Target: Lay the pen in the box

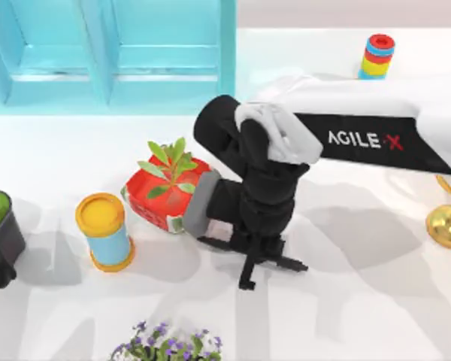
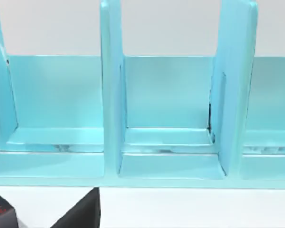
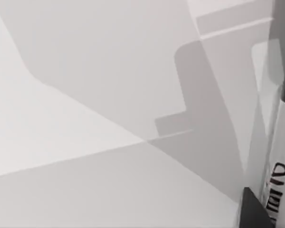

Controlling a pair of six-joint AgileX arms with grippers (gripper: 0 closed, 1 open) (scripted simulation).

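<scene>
Where the white table (image 1: 376, 301) meets its far left edge, a turquoise box (image 1: 113, 53) stands with open compartments, bare inside as the left wrist view shows them. Near the table's middle sits a red planter (image 1: 154, 197) holding a green plant (image 1: 169, 169). Beside it the right gripper (image 1: 249, 267) points down, and the pen (image 3: 281, 142) rises close at its wrist camera; whether the fingers clasp it I cannot tell.

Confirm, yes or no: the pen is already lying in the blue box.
No. The pen shows close beside the right gripper's camera above the white table, while the blue box compartments hold nothing.
</scene>
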